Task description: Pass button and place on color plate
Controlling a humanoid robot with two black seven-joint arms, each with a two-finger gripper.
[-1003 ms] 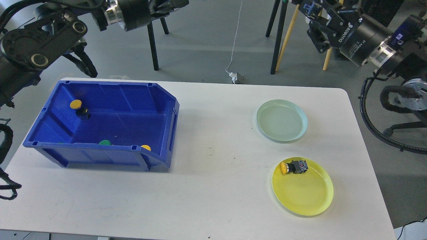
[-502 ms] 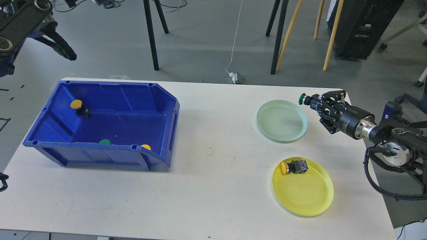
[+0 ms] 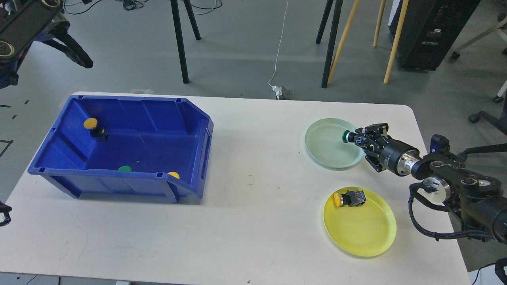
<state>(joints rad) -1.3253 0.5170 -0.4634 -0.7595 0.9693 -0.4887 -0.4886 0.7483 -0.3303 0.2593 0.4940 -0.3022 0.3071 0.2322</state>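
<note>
My right gripper (image 3: 359, 141) is shut on a green-capped button (image 3: 347, 137) and holds it over the right part of the pale green plate (image 3: 326, 143). A yellow-capped button (image 3: 348, 198) lies on the yellow plate (image 3: 362, 229) below it. In the blue bin (image 3: 119, 146) at the left are a yellow button (image 3: 94, 128) at the back, a green button (image 3: 125, 169) and another yellow button (image 3: 172, 174) at the front wall. My left arm (image 3: 23, 27) is raised at the top left corner; its gripper is out of view.
The bin stands on the left half of the white table (image 3: 253, 221), the two plates on the right half. Chair and tripod legs (image 3: 330, 43) and a black cabinet (image 3: 429, 33) stand on the floor behind the table.
My right gripper with the green button has come down from high at the back right to the table, then moved left and lower over the green plate. My left arm has drawn back up-left.
</note>
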